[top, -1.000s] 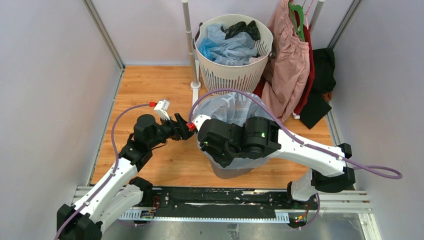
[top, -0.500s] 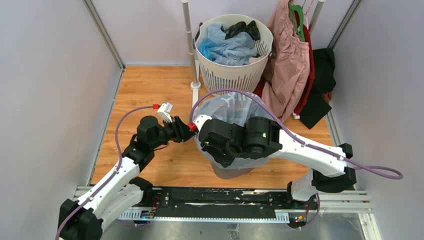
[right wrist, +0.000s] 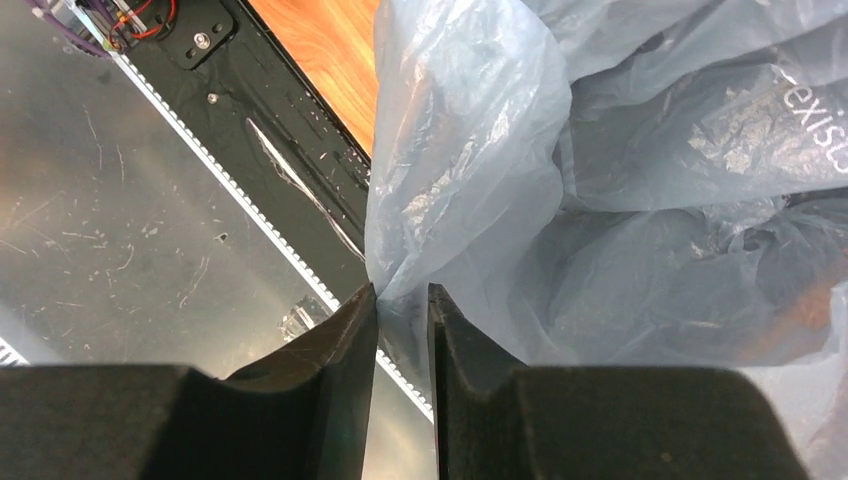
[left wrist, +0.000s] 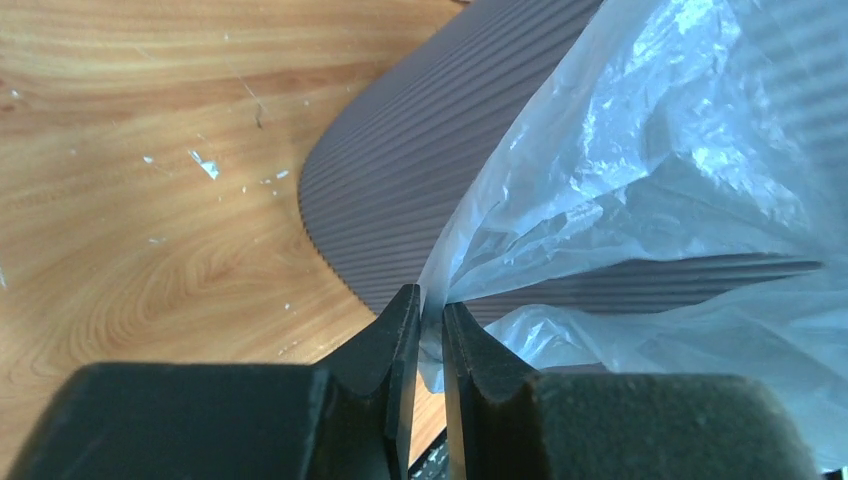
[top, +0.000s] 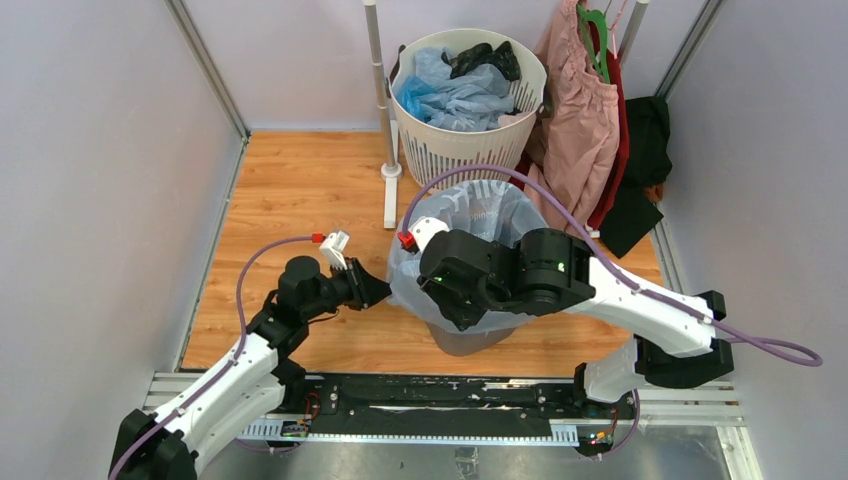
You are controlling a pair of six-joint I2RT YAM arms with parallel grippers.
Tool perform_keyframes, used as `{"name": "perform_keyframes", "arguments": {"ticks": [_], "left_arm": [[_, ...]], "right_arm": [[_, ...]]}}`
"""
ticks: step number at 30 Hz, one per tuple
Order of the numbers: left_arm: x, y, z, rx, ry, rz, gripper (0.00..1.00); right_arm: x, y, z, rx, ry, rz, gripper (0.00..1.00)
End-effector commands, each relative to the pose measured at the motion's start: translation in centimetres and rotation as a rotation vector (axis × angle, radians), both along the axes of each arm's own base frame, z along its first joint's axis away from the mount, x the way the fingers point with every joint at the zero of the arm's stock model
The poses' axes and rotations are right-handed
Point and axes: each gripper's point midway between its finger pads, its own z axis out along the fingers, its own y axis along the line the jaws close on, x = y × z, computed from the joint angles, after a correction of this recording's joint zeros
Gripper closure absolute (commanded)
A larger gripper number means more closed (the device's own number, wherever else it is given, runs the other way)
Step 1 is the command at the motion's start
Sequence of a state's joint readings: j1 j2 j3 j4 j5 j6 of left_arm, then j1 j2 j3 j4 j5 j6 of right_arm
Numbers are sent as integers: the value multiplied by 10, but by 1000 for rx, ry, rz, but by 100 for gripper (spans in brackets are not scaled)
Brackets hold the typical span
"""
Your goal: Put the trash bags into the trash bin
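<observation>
At trash bin (left wrist: pixel 400 190) mouth, found left hand (left wrist: pixel 428 330) pinching trash bag (left wrist: pixel 650 150) edge, likely to stretch it over rim; right hand (right wrist: pixel 403 310) narrowly parted around film, grip unconfirmable.

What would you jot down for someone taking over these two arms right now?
Left gripper: jaws shut on a fold of the trash bag, beside the trash bin.
Right gripper: jaws nearly together with bag film between them; whether it grips, I cannot tell.
Things: the pale blue bag is spread open in the bin, partly hanging outside. More crumpled plastic lies in the white basket behind.
Done: bag brought to the bin.
Left: finish pulling its edge down over the rim, let go, probably fetch the rest.
</observation>
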State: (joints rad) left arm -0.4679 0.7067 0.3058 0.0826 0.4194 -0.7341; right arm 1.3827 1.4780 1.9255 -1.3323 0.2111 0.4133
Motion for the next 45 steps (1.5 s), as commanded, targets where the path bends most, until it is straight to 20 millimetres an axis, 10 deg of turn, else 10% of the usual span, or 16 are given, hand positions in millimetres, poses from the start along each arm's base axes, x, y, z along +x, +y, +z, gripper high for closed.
{"name": "perform_keyframes", "arguments": {"ticks": [1,7,18,27,34,45], "left_arm": [[-8,-3,-5,-19,5,0,82],[-19,-5,-19,-19,36,5,84],[-23,-4,-24,-41,52,29,85],[-30,-7,-37,-19,65,44,85],[-30,-10,-56,54,85,83,81],[-10,-30,-70,161,129,81,66]], "right_arm": [[11,-16,13,23,-35,-65,74],[8,-24,15,38,-29,-78,94],[1,-71,3,58,-10,-166,96],[-4,-73,-17,32,21,-167,95],[-8,-69,-18,27,49,-169,74],[0,-66,40,124,-6,-171,49]]}}
